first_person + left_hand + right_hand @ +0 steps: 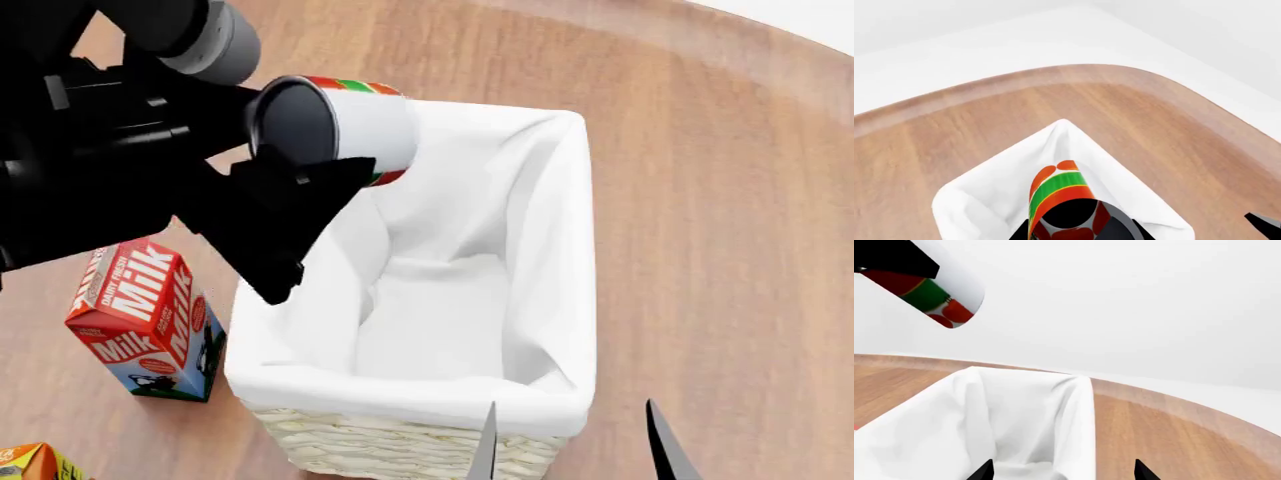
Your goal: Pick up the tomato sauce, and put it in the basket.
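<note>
The tomato sauce (350,122), a can with a red and green label, lies tilted on its side in the air over the basket's far left corner. My left gripper (300,165) is shut on it. In the left wrist view the tomato sauce (1057,190) sits between the jaws of the left gripper (1074,236), with the basket's white lining (981,200) below. The cream wicker basket (582,260) stands mid-table and nothing lies inside it. My right gripper (574,450) hangs open at the basket's near right corner. In the right wrist view the right gripper (1062,472) is open over the basket's lining (1021,410), with the tomato sauce (944,297) high above.
A red milk carton (144,315) stands left of the basket. An orange carton (27,462) shows at the lower left corner. The round wooden table (721,150) extends to the right of the basket, its curved edge (1074,70) beyond it.
</note>
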